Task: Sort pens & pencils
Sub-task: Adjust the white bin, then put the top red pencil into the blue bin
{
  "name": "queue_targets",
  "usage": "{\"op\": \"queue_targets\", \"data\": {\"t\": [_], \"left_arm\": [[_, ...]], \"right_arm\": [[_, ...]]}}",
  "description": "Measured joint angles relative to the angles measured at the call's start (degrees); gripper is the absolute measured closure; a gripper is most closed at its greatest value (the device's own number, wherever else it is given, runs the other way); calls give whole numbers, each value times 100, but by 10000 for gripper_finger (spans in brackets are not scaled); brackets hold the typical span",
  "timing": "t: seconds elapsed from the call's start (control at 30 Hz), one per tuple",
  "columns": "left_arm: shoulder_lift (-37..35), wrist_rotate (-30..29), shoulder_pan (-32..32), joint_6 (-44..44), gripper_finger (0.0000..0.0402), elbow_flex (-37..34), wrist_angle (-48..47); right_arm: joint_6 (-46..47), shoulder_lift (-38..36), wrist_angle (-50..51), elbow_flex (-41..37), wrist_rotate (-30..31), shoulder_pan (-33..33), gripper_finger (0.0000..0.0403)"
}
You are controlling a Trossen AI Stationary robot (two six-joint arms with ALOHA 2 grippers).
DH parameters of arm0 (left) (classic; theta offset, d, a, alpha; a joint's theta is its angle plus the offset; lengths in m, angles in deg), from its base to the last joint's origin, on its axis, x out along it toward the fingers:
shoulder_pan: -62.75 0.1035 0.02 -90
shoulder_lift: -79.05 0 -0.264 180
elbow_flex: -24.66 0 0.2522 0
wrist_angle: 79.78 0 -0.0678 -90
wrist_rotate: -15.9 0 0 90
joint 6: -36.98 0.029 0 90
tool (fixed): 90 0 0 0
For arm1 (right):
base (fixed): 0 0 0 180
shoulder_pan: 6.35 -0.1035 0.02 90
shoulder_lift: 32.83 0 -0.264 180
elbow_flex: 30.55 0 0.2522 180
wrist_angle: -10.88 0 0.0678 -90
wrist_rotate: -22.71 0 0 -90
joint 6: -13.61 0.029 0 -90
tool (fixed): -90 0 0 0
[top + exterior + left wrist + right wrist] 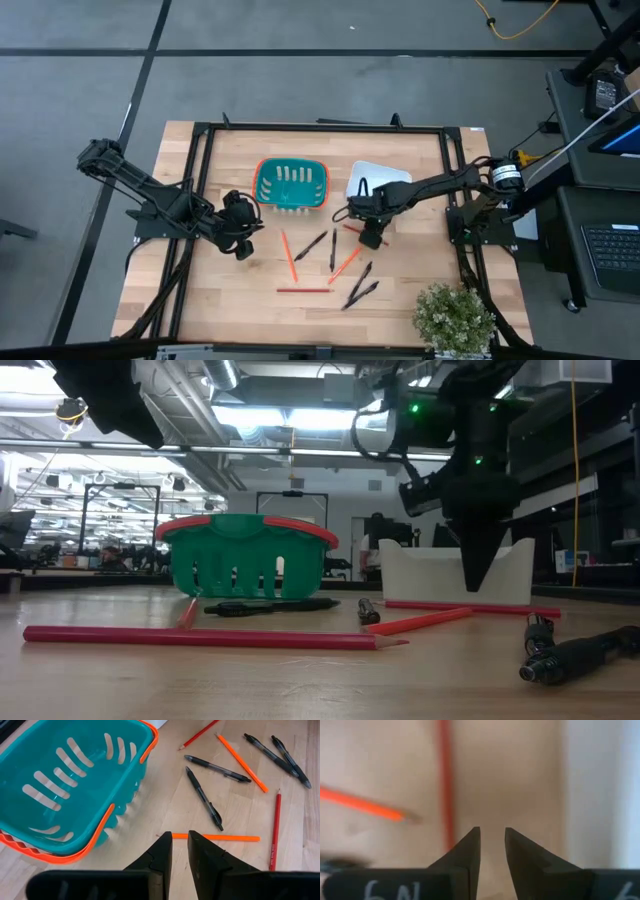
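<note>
Several black pens and red-orange pencils lie flat and scattered on the wooden table, in front of the teal basket and the white tray. My right gripper points down, open, just above the table beside the tray. A red pencil lies next to its left finger, with nothing between the fingers. My left gripper hangs open in front of the basket, slanting down over an orange pencil. It holds nothing.
A potted plant stands at the table's near right corner. A black frame runs around the work area. In the low view a long red pencil lies nearest, and a pen lies at the right.
</note>
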State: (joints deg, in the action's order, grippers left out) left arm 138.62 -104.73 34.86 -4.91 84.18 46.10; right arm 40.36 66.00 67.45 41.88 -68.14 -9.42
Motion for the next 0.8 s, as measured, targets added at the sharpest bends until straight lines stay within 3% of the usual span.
{"op": "queue_targets", "data": {"t": [0.27,0.8], "left_arm": [[0,0,1,-2,345,0,0],[0,0,0,-4,345,0,0]], "right_arm": [[455,0,-138,0,-34,-508,312],[445,0,-253,0,73,-545,312]]}}
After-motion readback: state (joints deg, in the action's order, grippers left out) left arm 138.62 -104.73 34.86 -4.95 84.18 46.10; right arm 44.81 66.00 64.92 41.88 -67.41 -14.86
